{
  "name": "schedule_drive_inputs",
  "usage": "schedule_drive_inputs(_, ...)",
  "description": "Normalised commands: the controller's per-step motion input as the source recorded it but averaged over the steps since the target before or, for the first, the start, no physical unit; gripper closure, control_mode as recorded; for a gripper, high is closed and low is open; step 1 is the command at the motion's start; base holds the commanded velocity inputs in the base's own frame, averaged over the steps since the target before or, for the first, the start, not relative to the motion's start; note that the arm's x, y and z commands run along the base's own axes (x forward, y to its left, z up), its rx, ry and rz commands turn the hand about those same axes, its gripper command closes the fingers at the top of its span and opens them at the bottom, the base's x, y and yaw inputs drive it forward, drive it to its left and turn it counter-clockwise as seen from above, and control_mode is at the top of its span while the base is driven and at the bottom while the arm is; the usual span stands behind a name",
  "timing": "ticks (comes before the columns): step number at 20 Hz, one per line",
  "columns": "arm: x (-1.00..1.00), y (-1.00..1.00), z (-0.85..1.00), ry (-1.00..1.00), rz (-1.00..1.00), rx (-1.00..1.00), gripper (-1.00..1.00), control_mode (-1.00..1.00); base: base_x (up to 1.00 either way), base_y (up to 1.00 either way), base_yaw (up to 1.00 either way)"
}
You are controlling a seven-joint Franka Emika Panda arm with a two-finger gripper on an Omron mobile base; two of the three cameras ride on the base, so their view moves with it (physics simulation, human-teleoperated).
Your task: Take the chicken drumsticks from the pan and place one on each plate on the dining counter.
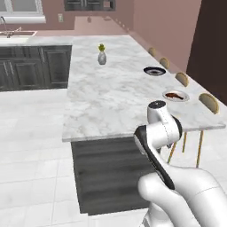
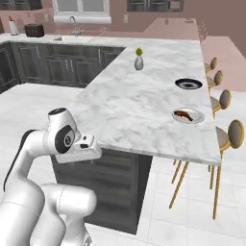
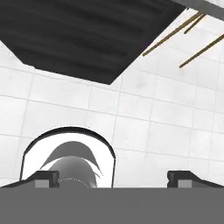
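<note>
Left base view showed you the dining counter (image 1: 111,93), a long slab of veined white marble, running away from the folded arm toward the far wall. Along its right edge stood yellow-rimmed stools (image 1: 209,102), and a small vase (image 1: 102,56) sat near the far end. Two plates lay well apart by that right edge: the pale plate (image 1: 175,95), nearer to you, carried the darker reddish-brown drumstick (image 1: 174,94); the dark plate (image 1: 154,71) beyond it looked bare, though it was too small to be certain. By that reading you were roughly halfway: one leg delivered, one plate left to fill. The hand view looked down at white floor tiles, with the gripper (image 3: 113,177) released, its fingertips (image 3: 43,177) spread wide and holding nothing
</note>
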Motion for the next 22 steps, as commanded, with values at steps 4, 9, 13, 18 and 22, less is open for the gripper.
schedule_drive_inputs(4, 0.00, 0.00, 0.00, 0.00, 0.00, 0.00, -1.00, 1.00, -0.19, 0.92, 0.63)
schedule_drive_inputs(9, 0.00, 0.00, 0.00, 0.00, 0.00, 0.00, -1.00, 1.00, 0.28, 1.00, 0.08)
schedule_drive_inputs(13, 0.00, 0.00, 0.00, 0.00, 0.00, 0.00, -1.00, 1.00, 0.55, 1.00, 0.00)
schedule_drive_inputs(18, 0.00, 0.00, 0.00, 0.00, 0.00, 0.00, -1.00, 1.00, 0.71, 1.00, 0.00)
schedule_drive_inputs(22, 0.00, 0.00, 0.00, 0.00, 0.00, 0.00, -1.00, 1.00, 0.78, 1.00, 0.00)
